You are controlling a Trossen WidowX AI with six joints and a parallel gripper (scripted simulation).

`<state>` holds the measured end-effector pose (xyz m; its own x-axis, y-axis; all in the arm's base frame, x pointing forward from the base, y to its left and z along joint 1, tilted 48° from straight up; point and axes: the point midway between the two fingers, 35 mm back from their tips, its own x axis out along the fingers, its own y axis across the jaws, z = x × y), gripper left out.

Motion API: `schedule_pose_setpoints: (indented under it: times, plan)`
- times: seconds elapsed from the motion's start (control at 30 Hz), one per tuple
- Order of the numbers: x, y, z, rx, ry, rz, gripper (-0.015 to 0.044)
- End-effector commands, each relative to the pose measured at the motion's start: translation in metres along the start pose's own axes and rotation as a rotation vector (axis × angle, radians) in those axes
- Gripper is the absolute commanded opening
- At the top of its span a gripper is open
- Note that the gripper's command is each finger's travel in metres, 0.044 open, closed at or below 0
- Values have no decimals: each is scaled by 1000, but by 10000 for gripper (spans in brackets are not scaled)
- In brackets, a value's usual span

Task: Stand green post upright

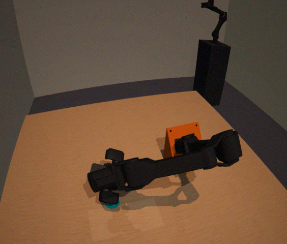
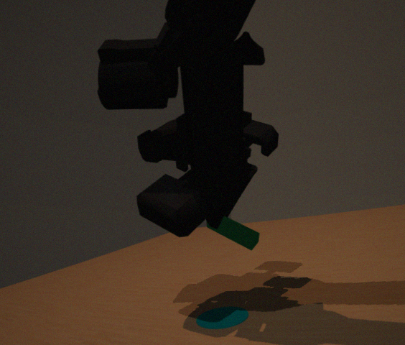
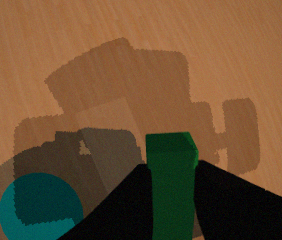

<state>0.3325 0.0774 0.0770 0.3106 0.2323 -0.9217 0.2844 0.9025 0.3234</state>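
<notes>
The green post (image 2: 239, 233) (image 3: 173, 195) is held in the air, tilted, its free end pointing down to the right in the exterior view. My gripper (image 2: 215, 223) (image 3: 171, 174) is shut on the post near its other end. In the top view the arm hides the post and the fingertips. The cyan circle (image 1: 112, 205) (image 2: 228, 319) (image 3: 41, 200) lies flat on the table below the post, partly in shadow. In the wrist view it is at the lower left, to the left of the post and fingers. In the top view part of the gripper body covers its upper edge.
An orange panel (image 1: 182, 129) with dark holes stands on the wooden table (image 1: 85, 126) beside the arm's base. A second dark arm (image 1: 219, 25) stands on a black pedestal (image 1: 211, 70) beyond the table's far right corner. Shadows of the arm fall around the circle.
</notes>
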Motion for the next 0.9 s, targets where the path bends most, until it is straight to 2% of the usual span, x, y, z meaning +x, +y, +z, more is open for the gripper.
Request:
schedule_pose_setpoints:
  times: [0.0,0.87]
  plan:
    - [-2,0,1,4,-33,-7,23]
    - [-3,4,3,31,-205,-28,23]
